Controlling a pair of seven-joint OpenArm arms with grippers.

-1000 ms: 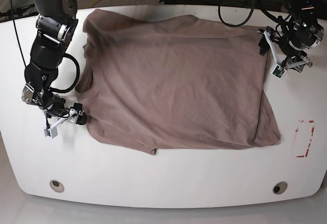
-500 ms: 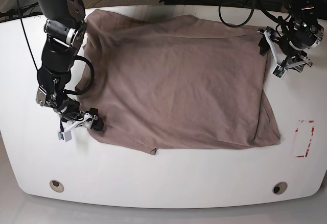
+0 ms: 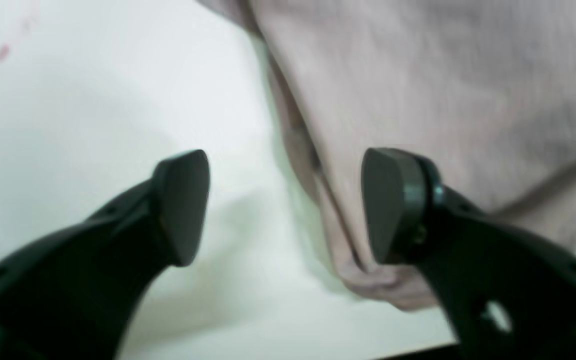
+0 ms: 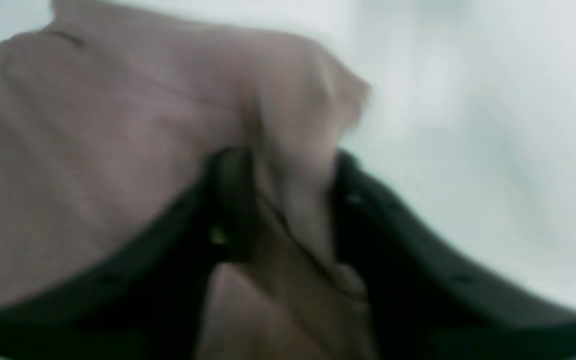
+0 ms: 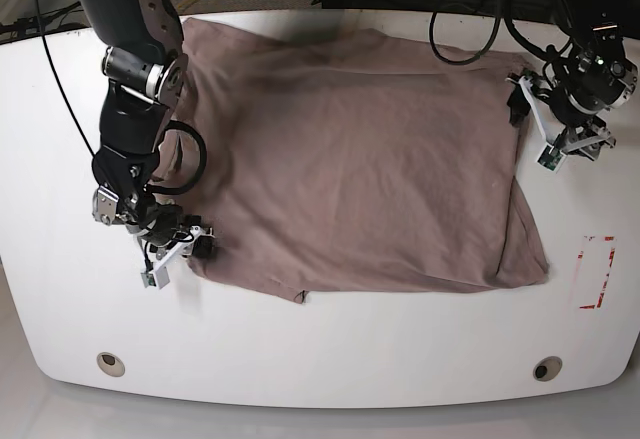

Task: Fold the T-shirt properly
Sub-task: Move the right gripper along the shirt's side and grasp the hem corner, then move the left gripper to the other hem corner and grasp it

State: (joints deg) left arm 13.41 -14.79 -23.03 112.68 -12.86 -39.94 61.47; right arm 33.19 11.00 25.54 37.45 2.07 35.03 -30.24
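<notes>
A plain mauve-brown T-shirt of soft, matte cloth lies spread across the middle of the white worktop, reaching almost to its far edge; the fabric is mostly flat with shallow wrinkles, its near hem a little uneven and its near-right corner drawn out to a point. The right gripper sits at the shirt's near-left corner, and the right wrist view, though blurred, shows its two black fingers drawn in on a raised ridge of cloth with a stitched seam running between them, the garment bunched up around the pinch. At the far-right corner of the shirt the left gripper has its jaws spread wide: in the left wrist view one rounded black pad rests over the folded, doubled edge of the fabric while the other stands over bare tabletop, nothing clamped between them. The worktop is smooth and glossy with rounded corners, two round holes near its front edge and a red-outlined rectangle marked toward its right edge. Dark cables loop beyond the far edge
</notes>
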